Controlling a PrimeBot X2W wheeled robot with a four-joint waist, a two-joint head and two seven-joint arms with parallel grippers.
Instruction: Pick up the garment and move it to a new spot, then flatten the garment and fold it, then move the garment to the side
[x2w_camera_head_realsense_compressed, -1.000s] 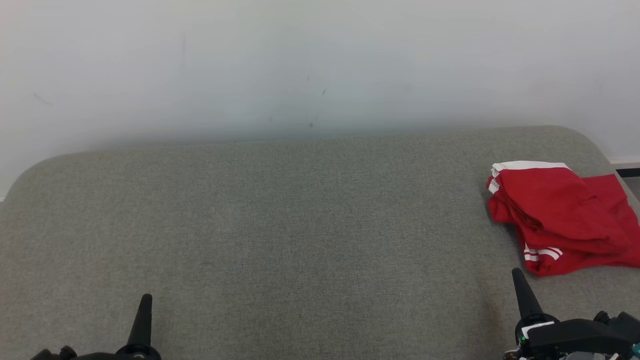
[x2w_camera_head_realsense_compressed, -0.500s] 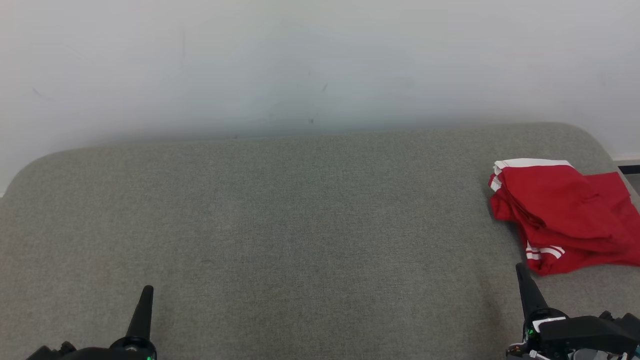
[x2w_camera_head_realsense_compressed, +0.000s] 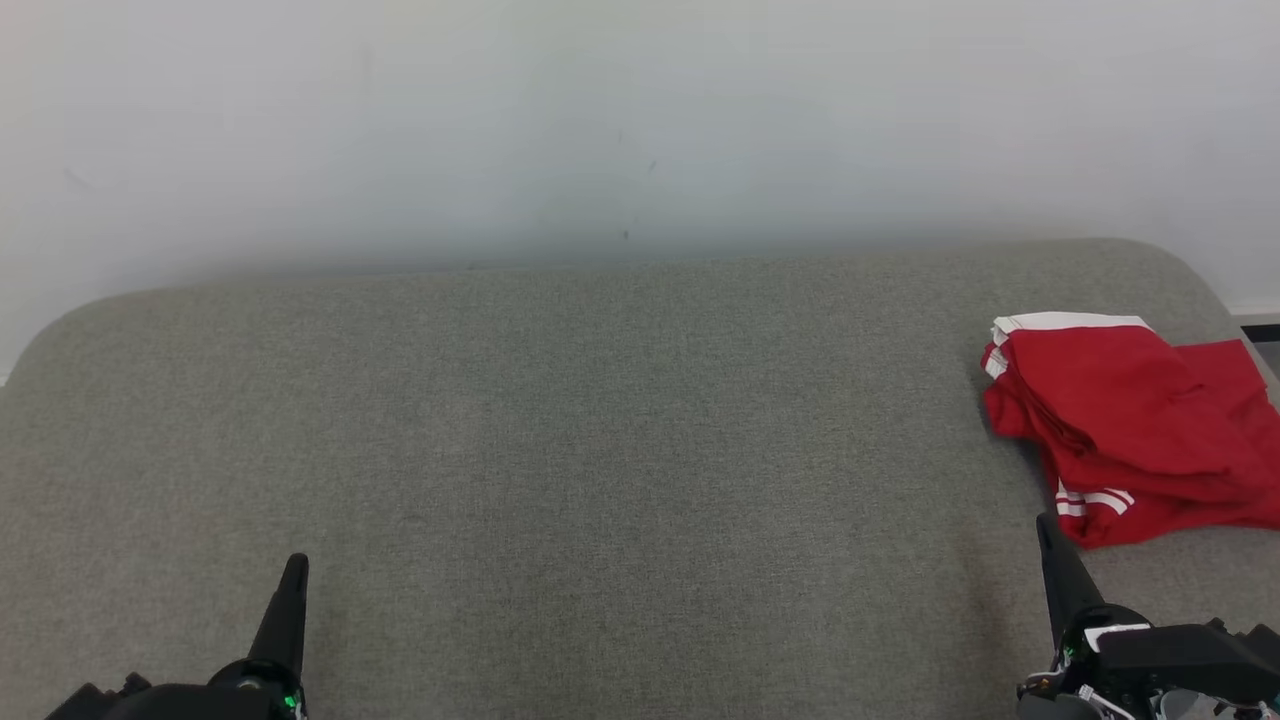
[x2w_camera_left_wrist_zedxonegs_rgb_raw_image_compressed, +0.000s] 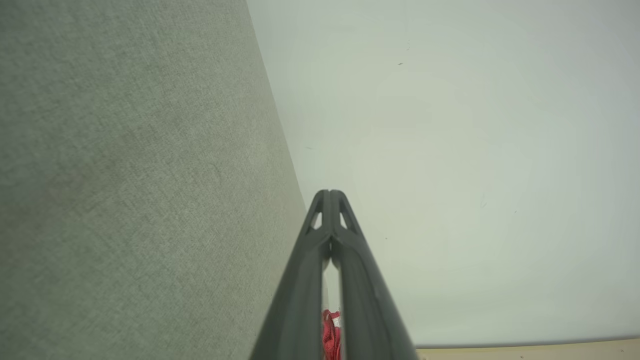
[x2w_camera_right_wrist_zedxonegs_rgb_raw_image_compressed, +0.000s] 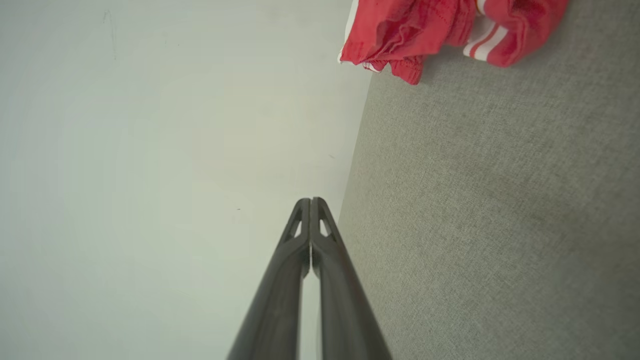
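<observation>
The garment (x2w_camera_head_realsense_compressed: 1130, 425) is red with white stripes and a white band, folded into a loose bundle at the far right of the grey cushioned surface (x2w_camera_head_realsense_compressed: 600, 450). It also appears at the top of the right wrist view, garment (x2w_camera_right_wrist_zedxonegs_rgb_raw_image_compressed: 415, 30), and as a red sliver between the fingers in the left wrist view, garment (x2w_camera_left_wrist_zedxonegs_rgb_raw_image_compressed: 329, 335). My right gripper (x2w_camera_head_realsense_compressed: 1047, 525) is shut and empty, its tip just below the garment's near striped corner. My left gripper (x2w_camera_head_realsense_compressed: 296, 565) is shut and empty at the lower left, far from the garment.
A pale wall (x2w_camera_head_realsense_compressed: 600, 130) rises behind the surface's rounded back edge. The surface's right edge runs close behind the garment, with a dark strip of floor trim (x2w_camera_head_realsense_compressed: 1258, 331) beyond it.
The head camera has shifted a little, so the surface and garment sit slightly higher in view. Both grippers' tips have crept up the picture. Neither gripper has opened.
</observation>
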